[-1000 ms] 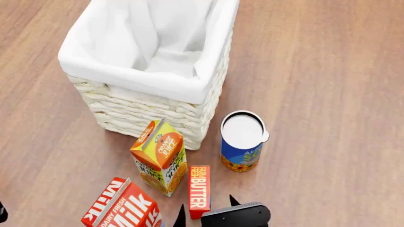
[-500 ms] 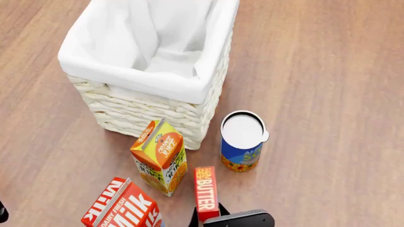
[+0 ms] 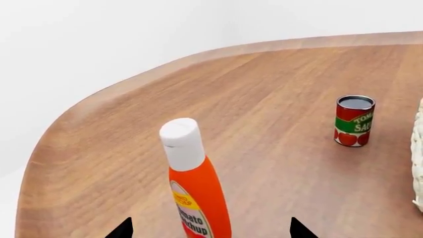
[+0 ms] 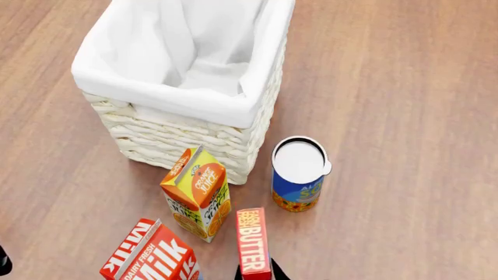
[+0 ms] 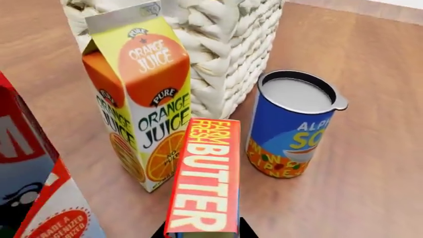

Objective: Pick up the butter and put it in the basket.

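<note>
The butter point(image 4: 253, 242), a slim red box with white lettering, is held by its near end in my right gripper point(image 4: 255, 273), which is shut on it. In the right wrist view the butter point(image 5: 205, 178) rises from between the black fingertips point(image 5: 248, 230) and seems lifted slightly off the wood. The white wicker basket point(image 4: 179, 137) with its cloth liner stands just beyond it, seen close as woven wall point(image 5: 225, 49). My left gripper point(image 3: 210, 230) is open, its fingertips point(image 3: 122, 229) far apart, and holds nothing.
An orange juice carton point(image 4: 198, 195) and a milk carton point(image 4: 151, 254) stand to the left of the butter, and a blue can point(image 4: 298, 175) stands to its right. In the left wrist view a ketchup bottle point(image 3: 195, 188) and a tomato sauce can point(image 3: 355, 121) stand near the rounded table edge.
My right gripper has shut on the butter and drawn back towards the lower edge of the head view. The butter has come up closer to the camera.
</note>
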Motion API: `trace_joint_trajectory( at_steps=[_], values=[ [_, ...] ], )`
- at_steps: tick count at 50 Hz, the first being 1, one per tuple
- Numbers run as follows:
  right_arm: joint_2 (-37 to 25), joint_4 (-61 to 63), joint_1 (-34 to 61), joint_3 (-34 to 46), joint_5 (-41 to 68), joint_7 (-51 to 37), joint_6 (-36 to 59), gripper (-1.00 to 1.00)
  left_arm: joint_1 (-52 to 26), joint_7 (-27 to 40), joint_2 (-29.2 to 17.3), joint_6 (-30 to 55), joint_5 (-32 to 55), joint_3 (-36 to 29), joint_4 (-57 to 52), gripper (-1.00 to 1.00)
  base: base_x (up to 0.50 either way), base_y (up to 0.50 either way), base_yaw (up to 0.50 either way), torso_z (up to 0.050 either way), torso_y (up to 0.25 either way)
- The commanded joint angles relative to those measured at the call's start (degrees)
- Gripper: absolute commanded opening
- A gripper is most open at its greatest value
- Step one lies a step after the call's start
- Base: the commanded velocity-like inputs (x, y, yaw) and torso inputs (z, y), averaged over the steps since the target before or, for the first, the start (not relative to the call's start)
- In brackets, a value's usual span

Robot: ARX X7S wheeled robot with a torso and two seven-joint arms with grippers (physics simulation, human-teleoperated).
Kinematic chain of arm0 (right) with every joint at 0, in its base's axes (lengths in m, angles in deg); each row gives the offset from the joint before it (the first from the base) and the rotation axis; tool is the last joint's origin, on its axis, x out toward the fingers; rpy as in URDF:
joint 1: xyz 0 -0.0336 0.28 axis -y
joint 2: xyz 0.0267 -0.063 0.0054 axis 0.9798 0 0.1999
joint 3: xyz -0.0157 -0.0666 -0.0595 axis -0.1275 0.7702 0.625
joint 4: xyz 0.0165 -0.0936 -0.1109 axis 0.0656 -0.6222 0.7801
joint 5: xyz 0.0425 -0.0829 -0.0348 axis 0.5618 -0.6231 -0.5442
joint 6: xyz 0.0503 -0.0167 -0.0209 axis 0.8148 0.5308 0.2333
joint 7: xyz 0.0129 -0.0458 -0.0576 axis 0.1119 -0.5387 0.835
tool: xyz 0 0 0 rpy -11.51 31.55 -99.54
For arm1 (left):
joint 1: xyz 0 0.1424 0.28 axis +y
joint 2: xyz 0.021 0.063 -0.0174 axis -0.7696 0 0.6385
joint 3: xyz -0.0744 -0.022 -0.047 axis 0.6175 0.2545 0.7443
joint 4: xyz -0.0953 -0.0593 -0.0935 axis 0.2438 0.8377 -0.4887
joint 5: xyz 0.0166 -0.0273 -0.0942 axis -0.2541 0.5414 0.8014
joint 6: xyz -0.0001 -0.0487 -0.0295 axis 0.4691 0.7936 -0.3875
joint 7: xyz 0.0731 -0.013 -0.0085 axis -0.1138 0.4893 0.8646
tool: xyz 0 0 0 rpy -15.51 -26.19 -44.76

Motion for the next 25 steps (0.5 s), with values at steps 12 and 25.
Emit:
trace_joint_trajectory(
  at_steps=[12,25],
  values=[
    [-3.93,24.83,-4.82,-1.53,-7.07,-4.62,11.15,-1.0,-1.03,-2.83,1.5,2.84,2.56,1.89,0.04,1.0,0.0,0.0,0.0,0.0,0.001],
    [-5.98,36.27,-5.25,-3.61,-8.32,-7.18,17.65,-1.0,-1.04,-2.77,1.73,2.33,2.06,0.83,0.54,1.0,0.0,0.0,0.0,0.0,0.002]
  ],
)
